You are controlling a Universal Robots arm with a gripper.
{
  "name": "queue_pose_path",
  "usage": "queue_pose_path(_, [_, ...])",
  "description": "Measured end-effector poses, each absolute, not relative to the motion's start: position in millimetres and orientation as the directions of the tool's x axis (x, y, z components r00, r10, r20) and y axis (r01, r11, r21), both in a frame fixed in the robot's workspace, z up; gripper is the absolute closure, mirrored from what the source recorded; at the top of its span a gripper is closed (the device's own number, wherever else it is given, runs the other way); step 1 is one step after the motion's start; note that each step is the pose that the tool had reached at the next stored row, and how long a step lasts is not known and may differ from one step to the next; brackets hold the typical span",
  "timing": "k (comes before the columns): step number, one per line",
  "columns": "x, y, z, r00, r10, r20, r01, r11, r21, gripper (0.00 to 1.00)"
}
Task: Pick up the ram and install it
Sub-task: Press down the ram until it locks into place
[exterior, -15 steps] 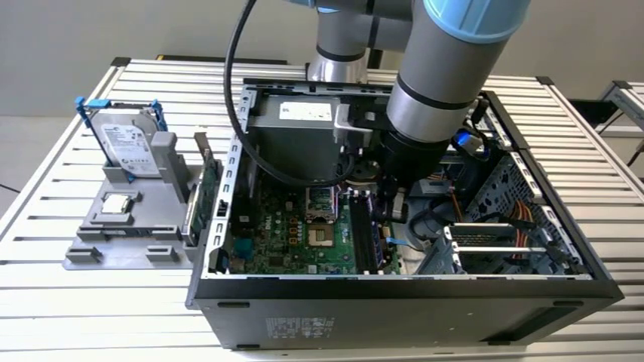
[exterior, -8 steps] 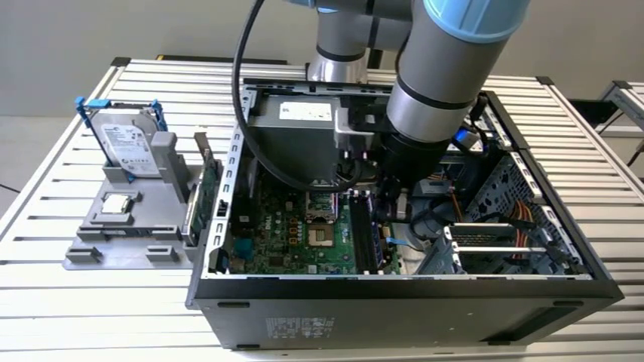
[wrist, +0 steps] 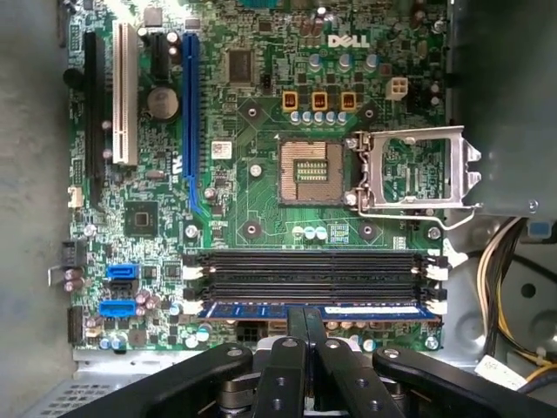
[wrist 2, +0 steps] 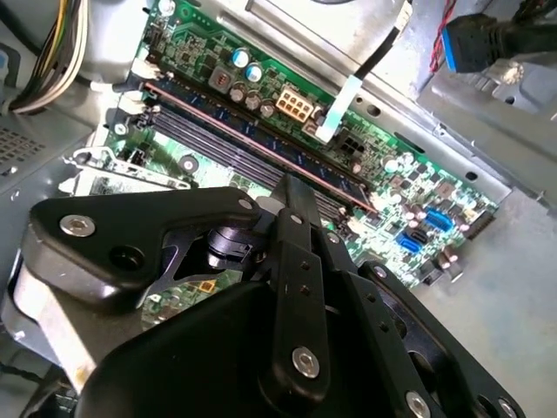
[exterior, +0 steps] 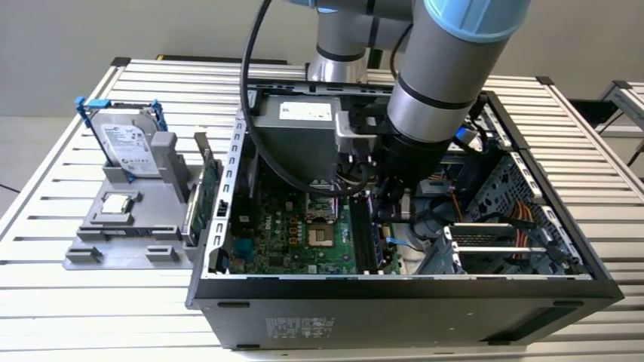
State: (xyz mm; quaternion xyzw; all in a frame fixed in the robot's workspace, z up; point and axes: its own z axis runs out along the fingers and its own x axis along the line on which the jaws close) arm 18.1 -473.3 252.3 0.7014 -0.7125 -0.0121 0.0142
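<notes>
The ram [wrist: 365, 310] is a long, narrow dark stick lying along the memory slot nearest the motherboard's edge, level with the slot's white end clips. In the second wrist view the ram [wrist 2: 218, 122] runs diagonally across the green board. My gripper [wrist: 306, 315] is shut, its two black fingers pressed together over the middle of the stick's upper edge. The fingers close along the stick's length, not across its flat sides. In the second wrist view my gripper [wrist 2: 287, 187] meets the stick at mid-length. The exterior view has the arm [exterior: 423, 143] reaching down into the open computer case [exterior: 403, 290].
Several empty memory slots [wrist: 313, 274] lie beside the ram. The processor socket [wrist: 305, 170] is bare, its metal bracket [wrist: 413, 174] swung open. A power supply [exterior: 302, 121] and cables crowd the case. At the exterior view's left, a grey fixture holds a hard drive [exterior: 131, 147] and a green card [exterior: 207, 188].
</notes>
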Motion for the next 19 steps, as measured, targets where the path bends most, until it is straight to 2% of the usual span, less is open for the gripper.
queue_pose_path(19, [24.2,-463.3,241.1,-0.008,-1.0,0.003,-0.999,0.008,0.037,1.0])
